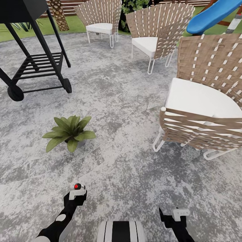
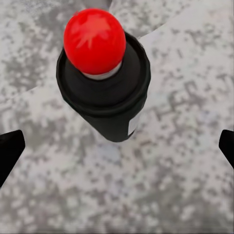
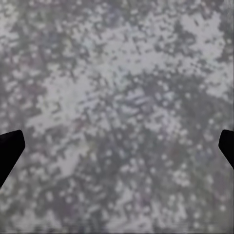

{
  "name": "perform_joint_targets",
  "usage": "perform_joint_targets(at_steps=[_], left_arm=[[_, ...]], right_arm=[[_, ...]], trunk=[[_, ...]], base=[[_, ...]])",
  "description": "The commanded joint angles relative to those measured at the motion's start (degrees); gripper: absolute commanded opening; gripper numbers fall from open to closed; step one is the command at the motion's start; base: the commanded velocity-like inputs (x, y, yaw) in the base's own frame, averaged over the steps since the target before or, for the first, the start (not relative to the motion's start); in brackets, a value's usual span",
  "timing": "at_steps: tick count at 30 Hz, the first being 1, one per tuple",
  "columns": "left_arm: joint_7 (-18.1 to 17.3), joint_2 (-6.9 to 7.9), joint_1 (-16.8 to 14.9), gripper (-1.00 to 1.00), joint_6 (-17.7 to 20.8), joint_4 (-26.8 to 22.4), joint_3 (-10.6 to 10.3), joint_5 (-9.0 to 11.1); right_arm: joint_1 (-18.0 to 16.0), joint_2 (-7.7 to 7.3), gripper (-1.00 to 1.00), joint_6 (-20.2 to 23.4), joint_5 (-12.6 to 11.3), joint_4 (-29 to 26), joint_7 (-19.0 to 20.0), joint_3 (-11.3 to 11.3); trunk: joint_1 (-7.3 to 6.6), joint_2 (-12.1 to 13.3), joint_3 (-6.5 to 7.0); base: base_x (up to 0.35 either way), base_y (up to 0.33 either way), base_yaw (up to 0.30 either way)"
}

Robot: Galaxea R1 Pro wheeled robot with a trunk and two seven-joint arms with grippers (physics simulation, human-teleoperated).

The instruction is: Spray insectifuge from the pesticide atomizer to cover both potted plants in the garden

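The pesticide atomizer (image 2: 105, 92), a small dark bottle with a round red top and a white patch on its side, stands upright on the paved patio (image 1: 127, 174). My left gripper (image 1: 77, 194) hangs open just above it, its black fingertips (image 2: 9, 148) far apart on either side and not touching it. In the head view the atomizer's red top (image 1: 76, 186) peeks out at the gripper's tip. One potted plant (image 1: 70, 131), a low rosette of broad green leaves, sits on the paving a little beyond. My right gripper (image 1: 174, 214) is open over bare paving (image 3: 117, 117).
A woven tan chair (image 1: 205, 111) stands close at the right, with two more (image 1: 156, 33) further back. A black grill (image 1: 33, 60) on wheels is at the far left. A blue slide (image 1: 215, 15) and lawn lie beyond the patio.
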Motion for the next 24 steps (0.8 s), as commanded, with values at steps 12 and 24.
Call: perform_joint_targets(at_steps=[12,24], left_arm=[[0.0,0.02,0.0,1.00,-0.1,0.0,0.1,0.2],[0.0,0.00,0.0,1.00,-0.1,0.0,0.1,0.2]], right_arm=[[0.0,-0.01,1.00,-0.2,0.0,0.0,0.0,0.0],[0.0,-0.01,1.00,-0.2,-0.1,0.0,0.0,0.0]], trunk=[[-0.01,0.0,-0.29],[-0.01,0.0,-0.29]], base=[[0.014,0.010,0.000],[0.037,0.027,0.000]])
